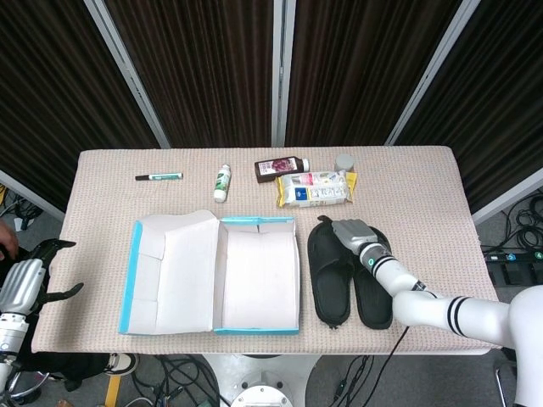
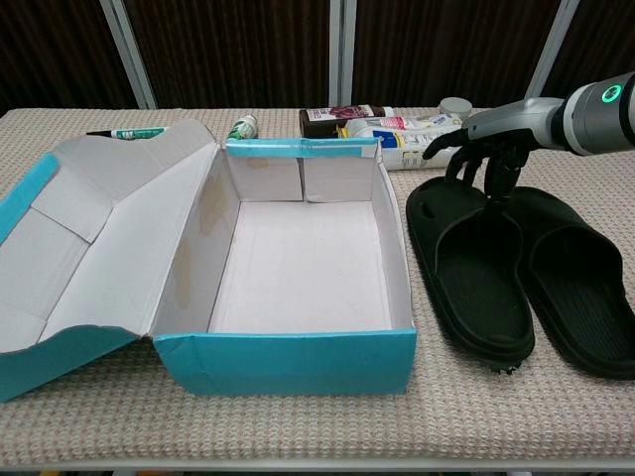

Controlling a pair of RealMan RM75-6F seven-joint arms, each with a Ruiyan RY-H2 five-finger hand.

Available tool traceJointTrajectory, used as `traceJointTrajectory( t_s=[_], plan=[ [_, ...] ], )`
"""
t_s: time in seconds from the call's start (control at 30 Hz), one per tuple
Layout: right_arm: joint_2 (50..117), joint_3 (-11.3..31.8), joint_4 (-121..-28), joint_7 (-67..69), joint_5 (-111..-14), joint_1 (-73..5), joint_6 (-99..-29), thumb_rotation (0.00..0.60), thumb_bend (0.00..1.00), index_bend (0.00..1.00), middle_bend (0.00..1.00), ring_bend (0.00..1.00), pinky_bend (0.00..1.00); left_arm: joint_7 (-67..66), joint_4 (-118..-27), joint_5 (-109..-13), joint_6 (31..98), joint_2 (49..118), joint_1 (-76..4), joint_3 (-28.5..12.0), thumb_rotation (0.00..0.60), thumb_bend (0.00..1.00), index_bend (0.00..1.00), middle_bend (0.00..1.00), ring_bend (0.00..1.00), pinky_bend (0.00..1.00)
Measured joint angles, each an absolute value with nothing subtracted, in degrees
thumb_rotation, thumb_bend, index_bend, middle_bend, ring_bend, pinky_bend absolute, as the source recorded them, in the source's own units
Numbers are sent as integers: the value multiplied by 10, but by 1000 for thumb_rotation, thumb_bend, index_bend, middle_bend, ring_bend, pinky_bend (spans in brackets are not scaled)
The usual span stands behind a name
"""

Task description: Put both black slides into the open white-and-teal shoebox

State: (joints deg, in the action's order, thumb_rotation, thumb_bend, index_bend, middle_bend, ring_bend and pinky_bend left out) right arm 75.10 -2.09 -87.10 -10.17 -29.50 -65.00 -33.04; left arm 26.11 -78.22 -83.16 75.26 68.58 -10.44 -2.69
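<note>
Black rubber, both slides: the left black moulded slide [image 2: 466, 283] and the right black moulded slide [image 2: 580, 297] lie side by side on the beige woven tablecloth [image 1: 424, 182], just right of the open white-and-teal cardboard shoebox [image 2: 303, 263]; neither is in it yet.

Risks, as I judge them:
- The fingers reach only the straps' far ends; a shallow hold could let one slide drop or swing on lifting.
- Taking both at once may splay them, so a sole catches the box's near wall.
- The yellow-and-white snack packet [image 1: 316, 189] and brown bottle [image 1: 281, 168] sit just behind, within reach of a knock.

Pose: right hand [image 2: 488, 151] hangs palm-down over the strap ends, fingers curled downward touching or nearly touching them; whether they grasp, I cannot tell. Left hand [image 1: 24, 287] sits off the table's left edge, fingers apart, holding nothing.
</note>
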Motion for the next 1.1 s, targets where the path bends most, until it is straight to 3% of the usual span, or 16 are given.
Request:
traceJointTrajectory(
  t_s=[0.33,0.67,0.9,1.1],
  plan=[
    [677,14,-937,-73,-362,-612,-385,600,125,101,445,311,364,257,-793,-831,745,683,-109,-28,600,170,229,221,132,225],
    [575,77,-1021,4,-455,-552,-426,600,133,121,464,334,392,247,-808,-830,741,676,-114,-31,600,170,229,222,132,226],
    [573,119,-1030,78,-527,-521,-441,600,133,139,487,362,416,243,-816,-825,744,672,-113,-33,600,170,229,221,132,225],
    [613,146,-1013,139,-590,-504,-457,600,130,144,491,367,422,244,-817,-822,749,672,-111,-36,600,170,229,222,132,226]
  ],
)
